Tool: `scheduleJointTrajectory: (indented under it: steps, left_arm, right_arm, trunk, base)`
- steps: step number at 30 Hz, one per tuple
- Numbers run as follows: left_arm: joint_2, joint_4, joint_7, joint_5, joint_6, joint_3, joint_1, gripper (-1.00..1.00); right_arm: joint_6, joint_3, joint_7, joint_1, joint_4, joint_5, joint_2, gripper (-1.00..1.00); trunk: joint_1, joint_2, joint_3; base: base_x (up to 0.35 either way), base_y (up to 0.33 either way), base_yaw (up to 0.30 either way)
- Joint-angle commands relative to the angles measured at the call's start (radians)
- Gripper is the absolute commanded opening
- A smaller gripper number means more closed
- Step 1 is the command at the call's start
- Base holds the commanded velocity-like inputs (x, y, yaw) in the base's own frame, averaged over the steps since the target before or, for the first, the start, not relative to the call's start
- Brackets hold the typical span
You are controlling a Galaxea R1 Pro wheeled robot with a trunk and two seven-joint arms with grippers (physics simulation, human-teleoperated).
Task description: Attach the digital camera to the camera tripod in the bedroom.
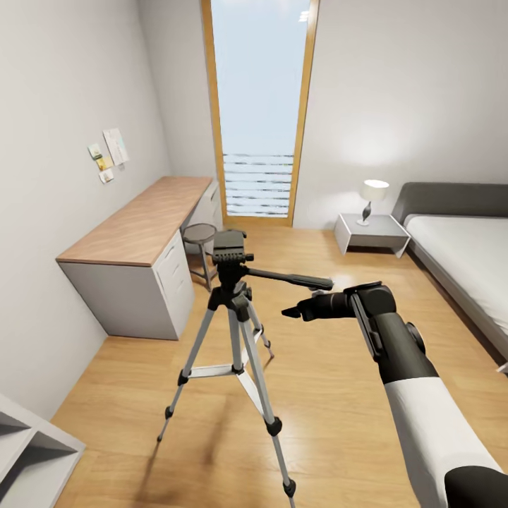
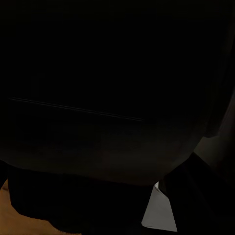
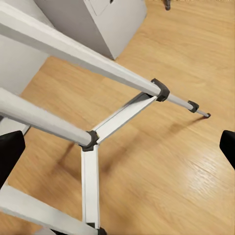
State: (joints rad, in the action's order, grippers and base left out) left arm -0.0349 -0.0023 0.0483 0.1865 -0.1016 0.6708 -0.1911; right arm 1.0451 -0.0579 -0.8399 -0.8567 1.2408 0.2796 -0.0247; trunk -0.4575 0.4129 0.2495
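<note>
1. Wood-topped and grey-sided, the bench (image 1: pixel 134 233) runs along the wall at the left of the head view. Its top looks bare, and I see no digital camera on it from here.
2. Next to it stands a small round stool (image 1: pixel 200 236), near the foot of the tall wood-framed window (image 1: pixel 259 106).
3. In the middle of the light wood floor (image 1: pixel 339 423) stands the camera tripod (image 1: pixel 236 317), upright on three spread silver legs. Its black head is bare on top: no camera sits on the mounting plate, so the attaching step is not yet done. The long pan handle (image 1: pixel 289 278) sticks out toward the right.
4. Just right of the tripod head, the right tool (image 1: pixel 293 310) reaches in at about head height, just below the pan handle's tip and apparently not touching it. In the right wrist view its dark fingertips (image 3: pixel 10 152) sit at opposite edges of the picture, so it is spread wide and holds nothing; between them lie the tripod's legs and centre brace.
5. Farther right are a white nightstand (image 1: pixel 370 233) with a lamp (image 1: pixel 372 197), then the grey bed (image 1: pixel 466 254).
6. The left wrist view is almost wholly dark, so I cannot tell that tool's state.
7. My judgement: the robot has reached the tripod in the bedroom, but the camera still has to be found, brought over and seated on the head.
</note>
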Motion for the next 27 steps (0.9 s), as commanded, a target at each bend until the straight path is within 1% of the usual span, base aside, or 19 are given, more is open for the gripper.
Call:
scheduleJointTrajectory:
  steps: [1, 27]
  left_arm:
    - [0.0, 0.0, 0.004, 0.012, -0.003, 0.007, -0.001, -1.0]
    - [0.001, 0.0, 0.004, 0.011, -0.003, 0.007, -0.001, -1.0]
  right_arm:
    - [0.002, -0.002, -0.009, -0.001, 0.001, 0.01, -0.001, 1.0]
    - [0.002, -0.003, -0.009, -0.002, 0.008, 0.009, 0.002, 1.0]
  trunk:
    - [-0.001, 0.002, 0.002]
    - [-0.001, 0.002, 0.002]
  base:
    - [0.042, 0.0, 0.0]
    - [0.006, 0.0, 0.0]
